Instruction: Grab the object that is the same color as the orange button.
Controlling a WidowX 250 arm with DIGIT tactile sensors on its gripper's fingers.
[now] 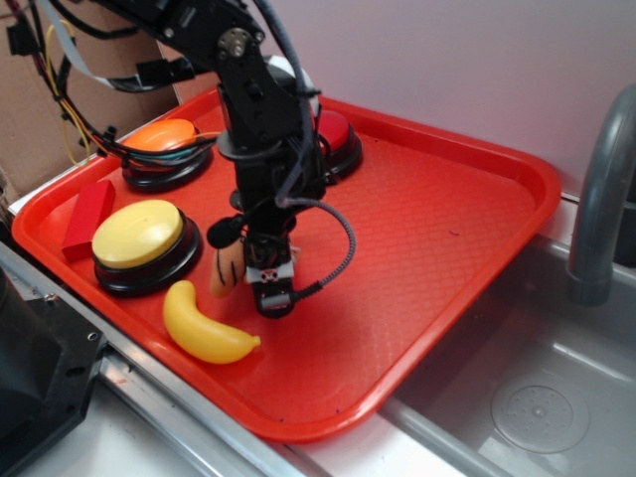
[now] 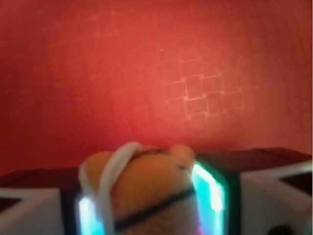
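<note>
Wrist view: tiger toy [image 2: 146, 191] sits between the two pincer fingers [image 2: 215, 191], filling the gap, fur against both lit pads. Pincer [image 1: 260, 283] reads as clamped on the tiger toy, no gap visible either side. A white cord [image 2: 110, 181] runs over the plush.

Exterior view: the tiger toy [image 1: 228, 270] bulges out at the pincer's 9 o'clock, long axis roughly upright, running 12 to 6. Whether it is off the red tray [image 1: 437, 199] cannot be told. Judgement: next move is a straight lift, no re-aim needed.

Banana [image 1: 204, 328] lies just beside at 7 o'clock, yellow button [image 1: 139, 235] at 9 to 10. Farther: red block [image 1: 87, 215], orange button [image 1: 162, 137] at 11, red button [image 1: 336, 129] at 1. Sink [image 1: 527, 397] off the tray at 4 o'clock.

No legible writing or brand anywhere.
</note>
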